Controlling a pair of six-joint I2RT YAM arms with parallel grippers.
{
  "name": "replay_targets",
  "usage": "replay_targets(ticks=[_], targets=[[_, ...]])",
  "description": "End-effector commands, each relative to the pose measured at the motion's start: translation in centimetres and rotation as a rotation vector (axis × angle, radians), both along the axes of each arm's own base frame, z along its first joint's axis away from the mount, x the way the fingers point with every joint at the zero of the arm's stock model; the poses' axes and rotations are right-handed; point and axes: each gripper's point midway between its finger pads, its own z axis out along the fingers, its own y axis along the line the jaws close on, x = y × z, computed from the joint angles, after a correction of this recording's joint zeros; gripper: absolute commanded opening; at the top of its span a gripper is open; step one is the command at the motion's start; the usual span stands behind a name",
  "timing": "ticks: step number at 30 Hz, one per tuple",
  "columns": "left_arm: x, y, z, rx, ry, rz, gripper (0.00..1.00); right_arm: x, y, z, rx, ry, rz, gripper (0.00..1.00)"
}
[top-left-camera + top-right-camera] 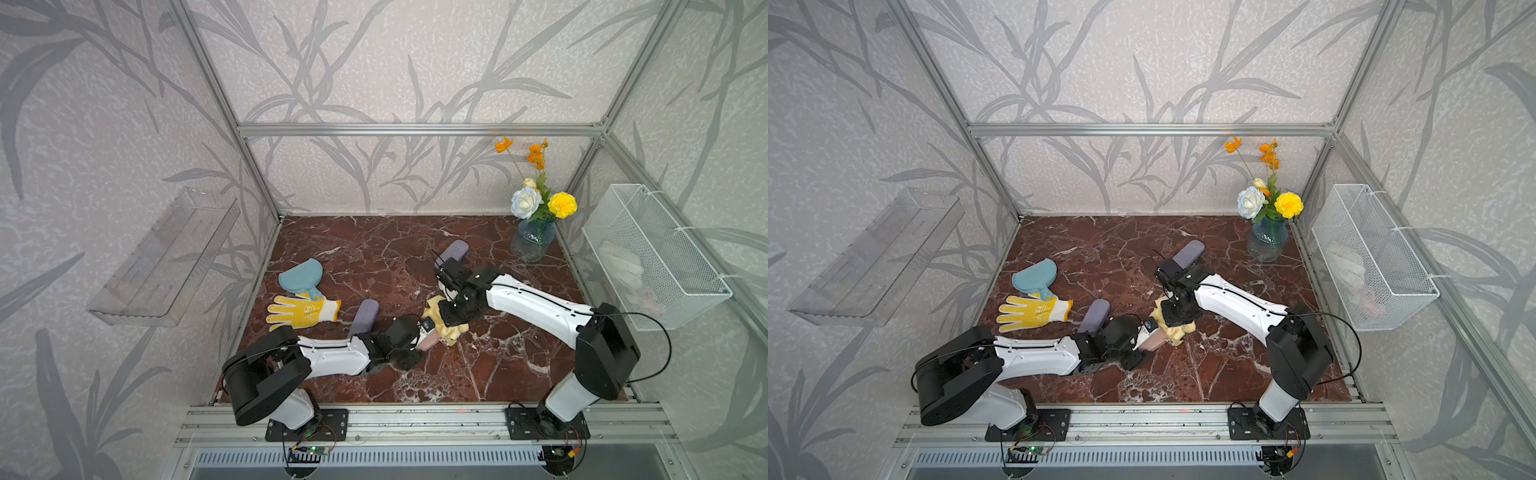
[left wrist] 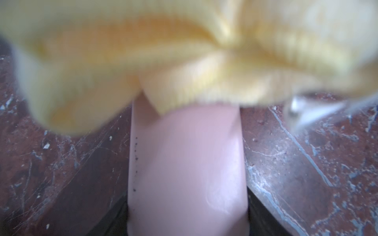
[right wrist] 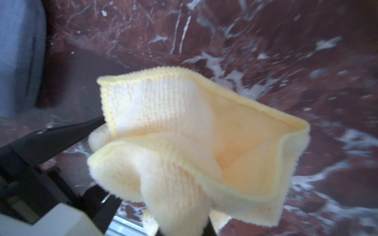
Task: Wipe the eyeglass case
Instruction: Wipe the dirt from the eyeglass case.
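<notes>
No legible text, label, brand or number was found. Faint marking on yellow dotted work glove (image 1: 302,311), left side, was too small to read.

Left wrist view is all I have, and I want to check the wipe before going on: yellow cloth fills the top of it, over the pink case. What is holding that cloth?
Observer: The right gripper, pointing down from above, jaws shut on the yellow cloth.
Operator: Anything near my arm that I could bump?
Observer: Yes. A grey-purple case lies on the table close beside the left arm, on the side away from the pink case.
Operator: And beyond the cloth?
Observer: A second grey-purple case lies farther back, past the right arm.
</notes>
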Motion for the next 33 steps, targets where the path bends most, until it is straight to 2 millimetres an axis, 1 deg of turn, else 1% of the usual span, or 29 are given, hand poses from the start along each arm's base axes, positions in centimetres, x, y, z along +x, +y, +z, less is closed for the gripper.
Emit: replay_targets(ticks=[1, 3, 4, 5, 6, 7, 8, 9, 10, 11, 12, 13, 15, 17, 18, 19, 20, 22, 23, 24, 25, 27, 28, 29, 30, 31, 32, 33], targets=[[0.7, -0.8, 2.2, -0.066, -0.061, 0.009, 0.0, -1.3, 2.5, -1.2, 0.199, 0.179, -0.109, 0.0], [0.7, -0.7, 2.4, -0.074, -0.068, 0.01, 0.0, -0.7, 0.6, -2.8, 0.17, 0.196, -0.128, 0.0], [0.7, -0.7, 2.5, -0.079, -0.073, 0.01, 0.0, -0.3, -1.5, -3.8, 0.104, 0.189, -0.133, 0.0], [0.6, -0.6, 2.4, -0.079, -0.073, 0.009, 0.0, 0.3, -4.1, -4.9, -0.005, 0.171, -0.117, 0.0], [0.6, -0.6, 2.4, -0.08, -0.073, 0.008, 0.0, 1.1, -6.5, -5.2, -0.119, 0.138, -0.104, 0.0], [0.6, -0.7, 2.4, -0.078, -0.073, 0.007, 0.0, 2.2, -8.9, -5.0, -0.252, 0.084, -0.078, 0.0], [0.6, -0.7, 2.3, -0.077, -0.072, 0.004, 0.0, 3.7, -11.5, -3.9, -0.415, -0.003, -0.034, 0.0], [0.5, -0.8, 2.3, -0.075, -0.071, 0.002, 0.0, 4.8, -12.6, -2.6, -0.506, -0.065, -0.008, 0.0], [0.5, -0.8, 2.3, -0.071, -0.071, 0.001, 0.0, 5.8, -13.1, -1.0, -0.575, -0.128, 0.026, 0.0], [0.5, -0.8, 2.2, -0.068, -0.072, -0.002, 0.0, 6.6, -12.8, 0.6, -0.598, -0.185, 0.05, 0.0], [0.5, -0.8, 2.2, -0.067, -0.073, -0.003, 0.0, 6.9, -12.1, 1.8, -0.588, -0.215, 0.068, 0.0], [0.5, -0.9, 2.3, -0.067, -0.076, -0.002, 0.0, 6.9, -10.6, 2.9, -0.543, -0.234, 0.092, 0.0], [0.5, -0.8, 2.1, -0.059, -0.08, -0.001, 0.0, 5.9, -6.8, 3.4, -0.387, -0.199, 0.114, 0.0], [0.5, -0.7, 2.1, -0.046, -0.098, 0.003, 0.0, 3.7, -2.2, 3.2, -0.133, -0.074, 0.087, 0.0], [0.6, -0.7, 2.2, -0.042, -0.109, 0.007, 0.0, 2.9, -0.3, 3.0, -0.024, -0.012, 0.061, 0.0], [0.6, -0.7, 2.3, -0.036, -0.124, 0.011, 0.0, 2.3, 2.0, 2.7, 0.101, 0.042, 0.041, 0.0], [0.7, -0.7, 2.3, -0.031, -0.139, 0.015, 0.0, 1.7, 3.8, 2.3, 0.197, 0.097, 0.017, 0.0], [0.7, -0.8, 2.5, -0.028, -0.151, 0.015, 0.0, 1.0, 5.6, 1.0, 0.292, 0.184, -0.023, 0.0], [0.6, -0.9, 2.4, -0.025, -0.153, 0.011, 0.0, 0.8, 5.6, 0.1, 0.298, 0.217, -0.044, 0.0], [0.5, -0.9, 2.4, -0.023, -0.154, 0.007, 0.0, 0.7, 5.3, -0.7, 0.284, 0.23, -0.045, 0.0], [0.5, -1.0, 2.4, -0.019, -0.155, 0.004, 0.0, 0.7, 4.0, -1.8, 0.23, 0.232, -0.046, 0.0], [0.3, -1.0, 2.4, -0.019, -0.159, -0.001, 0.0, 1.2, -0.1, -3.7, 0.054, 0.215, -0.032, 0.0], [0.3, -1.0, 2.4, -0.022, -0.161, -0.001, 0.0, 1.8, -2.8, -4.3, -0.061, 0.184, -0.032, 0.0], [0.3, -1.0, 2.5, -0.024, -0.163, -0.001, 0.0, 3.0, -5.6, -4.4, -0.185, 0.116, -0.021, 0.0], [0.4, -1.0, 2.5, -0.025, -0.165, 0.003, 0.0, 4.0, -7.8, -4.1, -0.311, 0.047, -0.001, 0.0], [0.3, -1.0, 2.5, -0.025, -0.167, 0.002, 0.0, 5.2, -9.8, -3.4, -0.439, -0.024, 0.028, 0.0], [0.3, -1.0, 2.4, -0.022, -0.168, 0.001, 0.0, 6.1, -10.9, -2.5, -0.531, -0.071, 0.059, 0.0], [0.3, -1.0, 2.4, -0.02, -0.169, 0.001, 0.0, 6.7, -11.4, -1.7, -0.591, -0.104, 0.079, 0.0]])
